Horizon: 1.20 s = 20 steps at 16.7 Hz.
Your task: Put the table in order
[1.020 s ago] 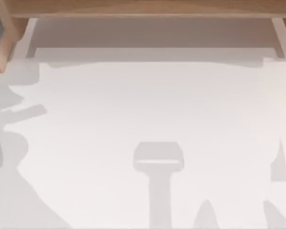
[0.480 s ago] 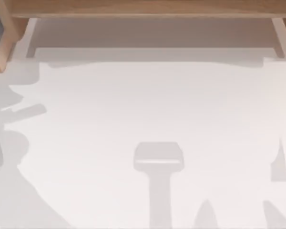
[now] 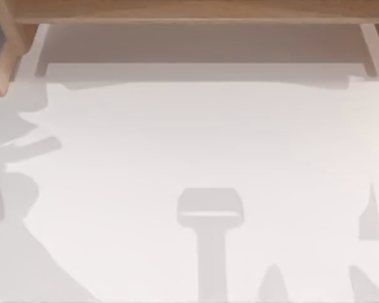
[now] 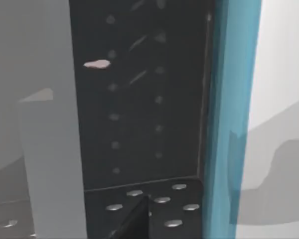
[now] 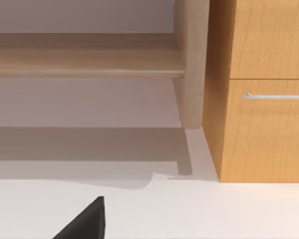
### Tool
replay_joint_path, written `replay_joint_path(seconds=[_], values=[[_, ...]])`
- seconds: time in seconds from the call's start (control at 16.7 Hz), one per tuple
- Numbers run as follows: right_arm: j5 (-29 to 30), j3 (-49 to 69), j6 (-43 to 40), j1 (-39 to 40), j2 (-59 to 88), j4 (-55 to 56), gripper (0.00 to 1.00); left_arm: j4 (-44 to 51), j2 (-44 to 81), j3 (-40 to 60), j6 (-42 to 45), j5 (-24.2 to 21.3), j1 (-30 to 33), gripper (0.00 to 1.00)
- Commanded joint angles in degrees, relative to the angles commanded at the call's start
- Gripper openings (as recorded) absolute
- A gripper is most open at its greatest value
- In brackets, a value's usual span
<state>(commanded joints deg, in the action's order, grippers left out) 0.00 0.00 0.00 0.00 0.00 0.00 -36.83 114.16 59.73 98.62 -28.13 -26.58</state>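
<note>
The right gripper, spread or pressed together I cannot tell, hangs just over the large plain white tabletop, facing the light-brown wooden shelf. The left gripper, equally unreadable, faces a dark perforated panel.

- The white bench spreads across the view, bare but for grey shadows at its left, near and right edges.
- A light-brown wooden shelf runs along its far side.
</note>
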Motion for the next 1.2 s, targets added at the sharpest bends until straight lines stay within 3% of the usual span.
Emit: replay_joint_path(seconds=[0.6,1.2], values=[[0.00,0.00,0.00,0.00,0.00,0.00,1.00,-0.07,-0.24,-0.21,0.00,-0.06,-0.23,1.00],[0.00,0.00,0.00,0.00,0.00,0.00,1.00,-2.70,-7.61,-11.06,1.43,-3.71,-4.17,1.00]])
